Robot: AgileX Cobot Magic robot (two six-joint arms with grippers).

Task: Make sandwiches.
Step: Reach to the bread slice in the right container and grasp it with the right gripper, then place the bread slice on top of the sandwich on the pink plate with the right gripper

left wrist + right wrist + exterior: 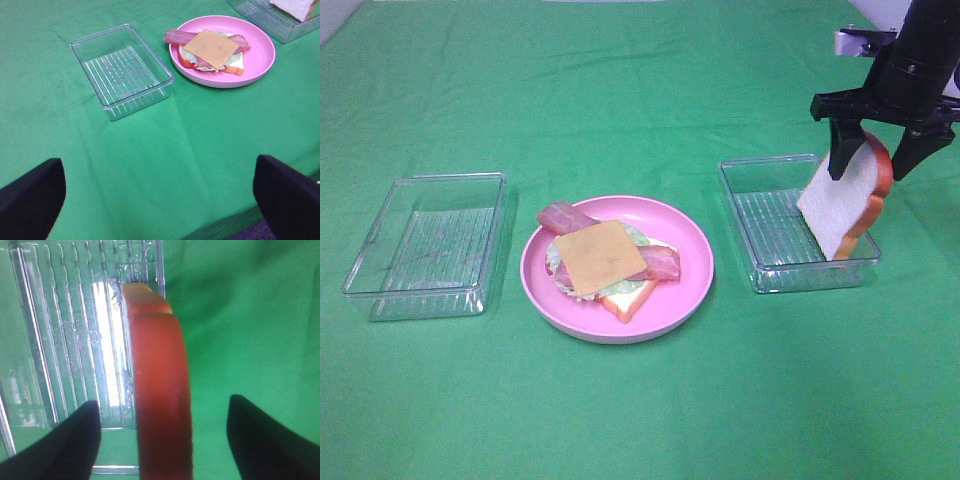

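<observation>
Across green cloth: 2 clear trays, pink plate.

the table cover is green cloth, matt, with soft creases. both trays, left tray and right tray, are clear hard plastic, glossy, with ribbed floors. the plate is pink plastic with a smooth sheen. the held bread slice has a matt white face and a smooth, slightly shiny orange-brown crust. the cheese slice is flat, matt, yellow-orange. the right gripper fingers are matt black.
</observation>
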